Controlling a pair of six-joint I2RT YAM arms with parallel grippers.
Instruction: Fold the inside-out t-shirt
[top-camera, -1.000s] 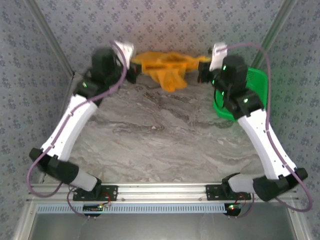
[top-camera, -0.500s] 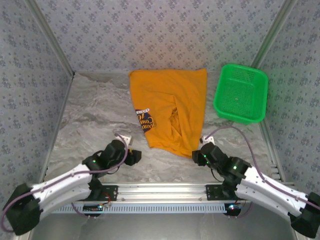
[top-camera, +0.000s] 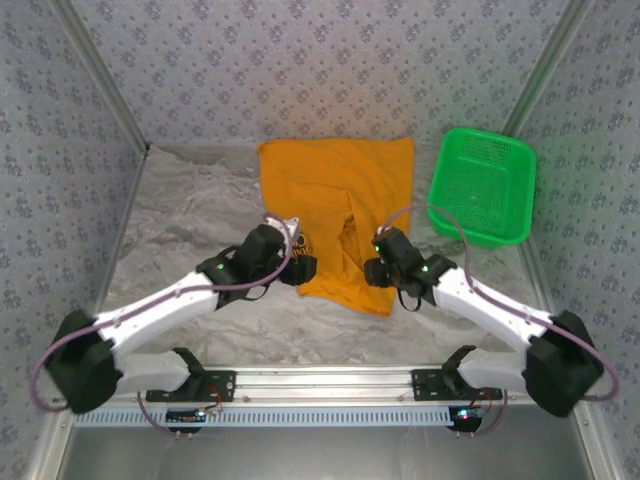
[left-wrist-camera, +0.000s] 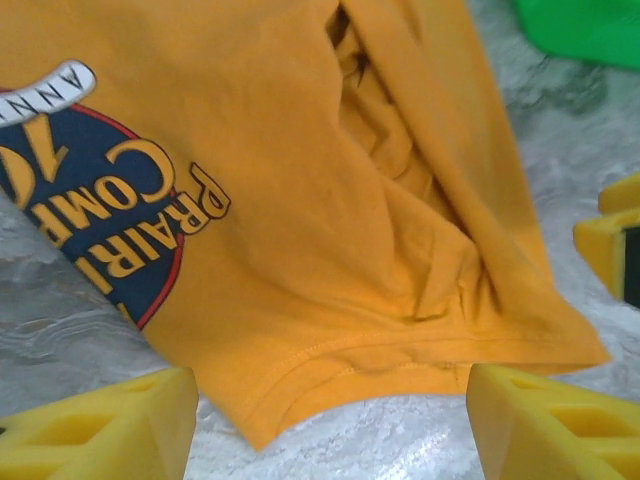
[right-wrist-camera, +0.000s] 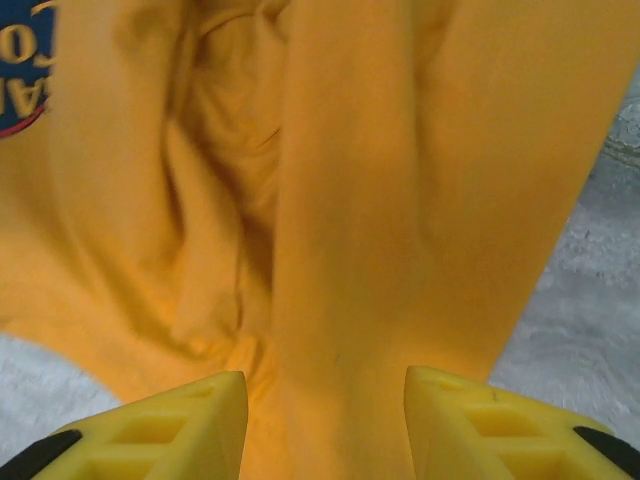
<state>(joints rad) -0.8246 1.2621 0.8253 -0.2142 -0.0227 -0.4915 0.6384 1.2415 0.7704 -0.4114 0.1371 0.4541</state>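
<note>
The orange-yellow t-shirt (top-camera: 335, 195) lies spread on the table, its near hem toward the arms and a deep wrinkle down its middle. A blue and red print (top-camera: 289, 246) shows on its left part. My left gripper (top-camera: 303, 268) stands open at the shirt's near left edge. In the left wrist view, the hem (left-wrist-camera: 380, 355) lies just ahead of the left gripper (left-wrist-camera: 335, 410), and nothing is between the fingers. My right gripper (top-camera: 373, 270) is open over the near right part. In the right wrist view, the right gripper (right-wrist-camera: 325, 410) straddles the cloth (right-wrist-camera: 350, 200).
A green mesh basket (top-camera: 482, 186) stands at the back right, beside the shirt; its corner (left-wrist-camera: 590, 25) shows in the left wrist view. Patterned walls close in the back and both sides. Bare marbled table (top-camera: 190, 215) lies left of the shirt.
A second ago both grippers held the shirt up at the back. Half a second ago it lay flat with the arms drawn back. Both have now reached forward to its near hem.
</note>
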